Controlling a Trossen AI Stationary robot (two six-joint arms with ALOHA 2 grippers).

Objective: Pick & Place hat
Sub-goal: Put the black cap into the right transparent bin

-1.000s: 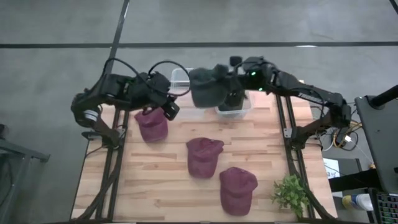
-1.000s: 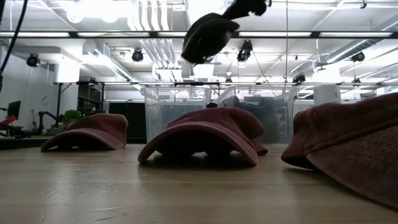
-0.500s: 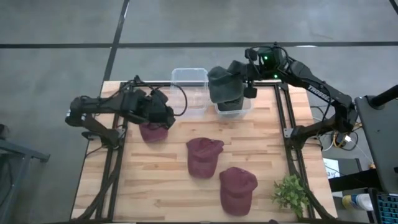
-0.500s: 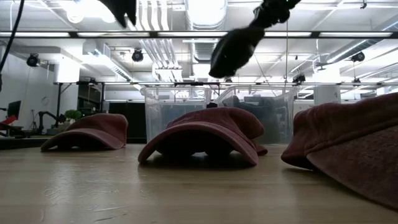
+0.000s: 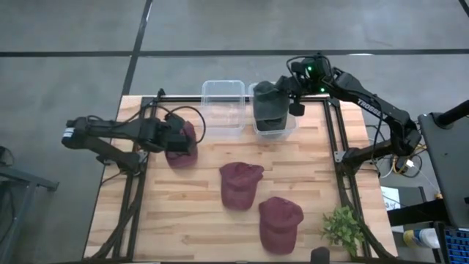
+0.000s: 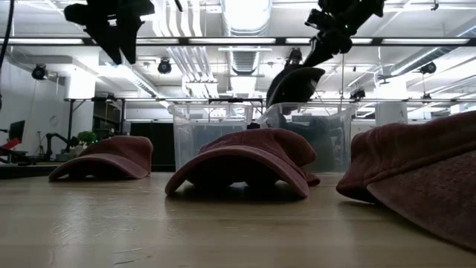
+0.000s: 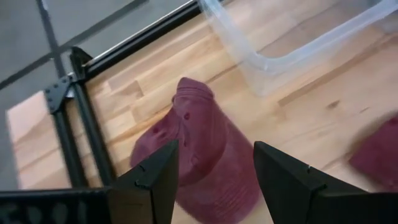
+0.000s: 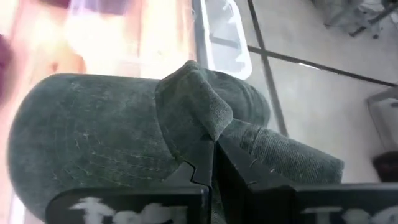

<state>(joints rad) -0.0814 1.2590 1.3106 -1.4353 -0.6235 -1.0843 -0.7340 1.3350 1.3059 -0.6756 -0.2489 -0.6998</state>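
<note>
Dark green cap point(image 5: 269, 103) hangs pinched in right gripper point(image 5: 292, 97) over counter's one-o'clock bin point(image 5: 276, 125); left gripper point(image 5: 178, 137), fingers apart, above ten-o'clock maroon cap point(image 5: 183, 147)

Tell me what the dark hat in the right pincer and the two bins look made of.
Dark hat: soft washed cotton twill, matte, likely; it shows stitching and bunches where the right pincer pinches it. Bins: clear rigid plastic, glossy; the table's wood shows through.

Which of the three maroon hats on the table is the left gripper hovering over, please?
The maroon hat nearest the empty clear bin, at the table's left; the open left gripper hangs above it.
</note>
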